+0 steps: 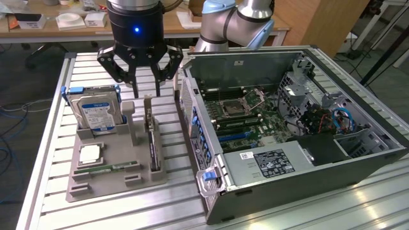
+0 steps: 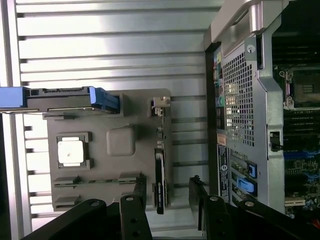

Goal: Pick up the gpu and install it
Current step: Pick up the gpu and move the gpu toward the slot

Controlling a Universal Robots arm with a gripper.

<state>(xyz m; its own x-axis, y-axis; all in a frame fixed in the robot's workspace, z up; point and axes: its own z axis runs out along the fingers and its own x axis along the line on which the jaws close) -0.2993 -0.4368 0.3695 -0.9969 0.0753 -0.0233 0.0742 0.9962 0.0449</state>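
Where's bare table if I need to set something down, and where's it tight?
Free: the table between the grey tray and the table's near edge, and the strip along the tray's side at the exterior view's left. Tight: the gap between the gpu and the computer case; the open gripper hovers over the gpu.

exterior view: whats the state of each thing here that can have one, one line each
hand: open, holding nothing, above the gpu
gpu: standing on edge in the grey holder, not gripped
hard drive: upright in the holder
cpu chip: flat in its recess
ram stick: standing on its long edge in the holder
computer case: on its side, side panel off, interior exposed
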